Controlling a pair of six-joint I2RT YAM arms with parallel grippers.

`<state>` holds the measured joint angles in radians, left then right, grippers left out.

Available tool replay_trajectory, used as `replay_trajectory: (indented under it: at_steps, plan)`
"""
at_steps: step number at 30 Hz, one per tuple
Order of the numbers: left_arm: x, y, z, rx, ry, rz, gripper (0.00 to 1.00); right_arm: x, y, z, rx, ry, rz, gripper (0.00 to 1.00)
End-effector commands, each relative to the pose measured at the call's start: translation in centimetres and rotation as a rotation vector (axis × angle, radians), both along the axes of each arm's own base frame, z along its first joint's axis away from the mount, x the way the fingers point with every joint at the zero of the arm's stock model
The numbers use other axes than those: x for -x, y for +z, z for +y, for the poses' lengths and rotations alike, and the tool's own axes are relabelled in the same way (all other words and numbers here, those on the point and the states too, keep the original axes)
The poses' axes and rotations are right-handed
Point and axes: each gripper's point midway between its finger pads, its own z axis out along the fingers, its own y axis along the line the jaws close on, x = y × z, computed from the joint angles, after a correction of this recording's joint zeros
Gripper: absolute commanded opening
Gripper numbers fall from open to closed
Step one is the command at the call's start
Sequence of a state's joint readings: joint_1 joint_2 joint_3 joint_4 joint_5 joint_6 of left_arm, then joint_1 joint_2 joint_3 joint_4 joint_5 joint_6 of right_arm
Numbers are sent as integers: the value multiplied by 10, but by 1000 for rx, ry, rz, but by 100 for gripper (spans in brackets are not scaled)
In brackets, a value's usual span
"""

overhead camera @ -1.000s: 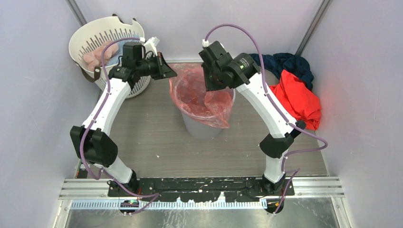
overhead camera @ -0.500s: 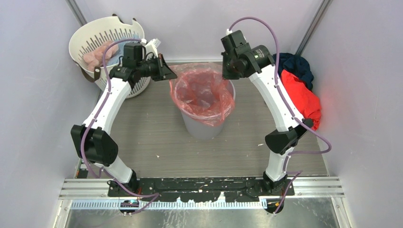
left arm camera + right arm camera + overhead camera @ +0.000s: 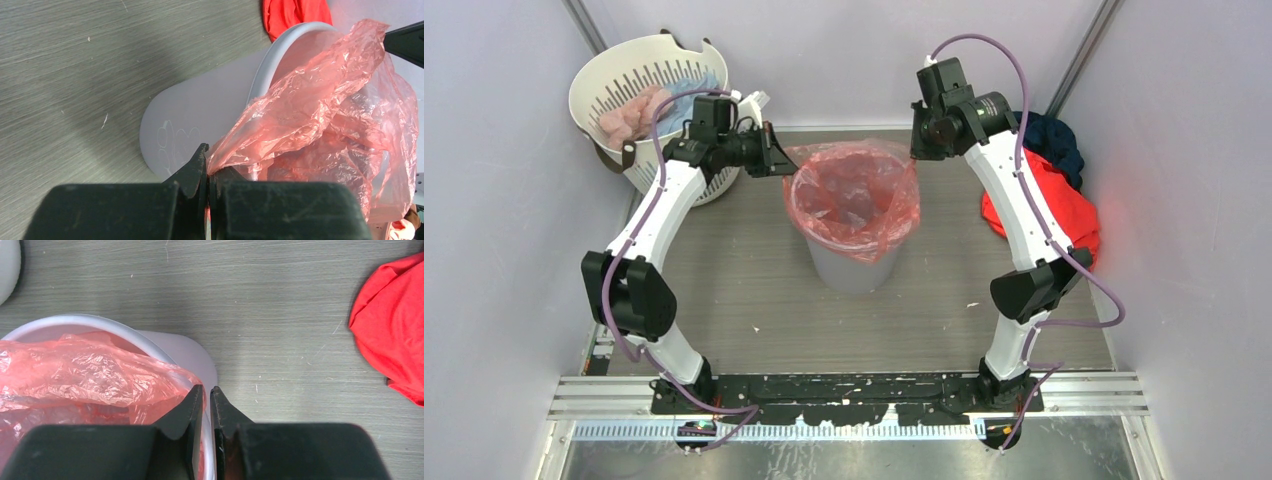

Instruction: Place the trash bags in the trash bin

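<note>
The light grey trash bin (image 3: 849,270) stands mid-floor with the crinkly red-pink trash bag (image 3: 854,195) spread in its mouth and draped over the rim. My left gripper (image 3: 776,160) is at the bin's left rim, shut on a pinch of the bag's edge (image 3: 235,145); its fingertips (image 3: 207,160) meet just outside the bin wall (image 3: 200,115). My right gripper (image 3: 922,150) is at the back right rim. Its jaws (image 3: 207,390) stand nearly together, with bag film (image 3: 85,375) and the bin's rim (image 3: 75,320) showing in the narrow gap.
A white slotted laundry basket (image 3: 639,90) holding pale pink and blue cloth stands at the back left, close behind my left arm. A red-orange garment (image 3: 1049,205) and a dark blue one (image 3: 1049,135) lie against the right wall. Walls close in on three sides.
My right gripper moved from over the bin's mouth out to the back right rim, drawing the bag's edge with it. The left gripper sank slightly. The bag's mouth now lies wider.
</note>
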<state>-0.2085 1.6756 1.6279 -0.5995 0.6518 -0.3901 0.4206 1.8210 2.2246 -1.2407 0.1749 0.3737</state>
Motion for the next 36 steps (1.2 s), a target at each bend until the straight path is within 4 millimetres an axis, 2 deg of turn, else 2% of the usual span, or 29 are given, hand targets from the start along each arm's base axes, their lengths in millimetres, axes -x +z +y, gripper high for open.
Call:
replay_trajectory:
  at_steps: [1, 20, 36]
  plan:
    - [0, 12, 0, 8, -31, -44, 0, -8, 21, 6, -50, 36, -82, 18]
    - [-5, 12, -5, 13, -62, -26, 0, -34, -10, -1, -74, 29, -36, 14]
    - [-6, -12, -11, 1, -80, 49, 0, -28, -32, 4, -94, 49, 7, 13]
